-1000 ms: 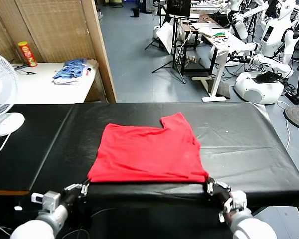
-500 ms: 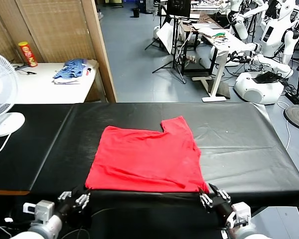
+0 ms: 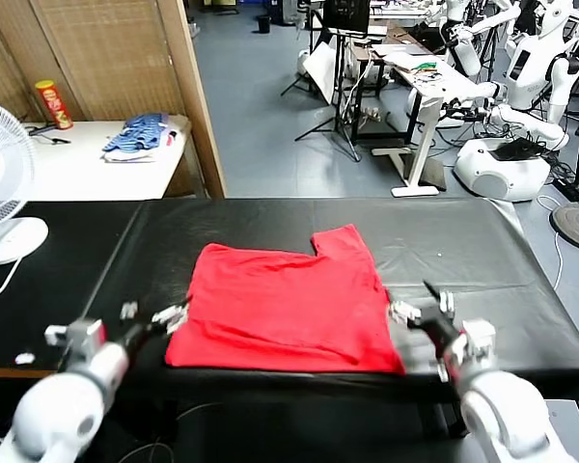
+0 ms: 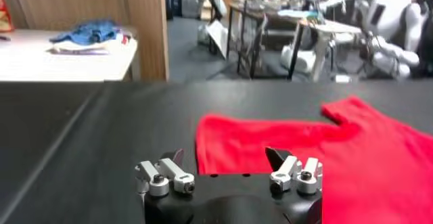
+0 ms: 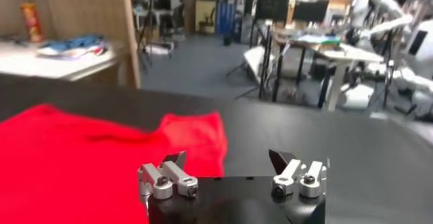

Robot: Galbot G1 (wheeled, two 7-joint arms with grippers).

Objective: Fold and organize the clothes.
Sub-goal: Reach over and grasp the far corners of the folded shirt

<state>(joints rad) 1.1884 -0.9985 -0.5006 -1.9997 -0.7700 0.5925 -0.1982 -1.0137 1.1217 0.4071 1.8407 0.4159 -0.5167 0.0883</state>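
Red T-shirt (image 3: 285, 309) folding is between grasps as I read it: one fold looks done and neither gripper has hold of the cloth.

Nearest you, the left gripper (image 3: 154, 316) hangs just beside the shirt's left edge, fingers spread wide and empty; in its wrist view the jaws stand apart over bare black table (image 4: 81, 130) with the red cloth just ahead. The right gripper (image 3: 417, 311) sits just off the right edge, equally wide open and holding nothing.

Your next move, I judge, calls for bringing both grippers onto the far corners, pinching through all layers, and carrying the cloth over evenly so it doesn't skew.

The shirt lies flat in the middle of the table, close to the near edge, a roughly rectangular plain red patch. One sleeve (image 3: 345, 241) juts out at the far right corner, leaving a notch beside it. Soft wrinkles run across it; no print shows.
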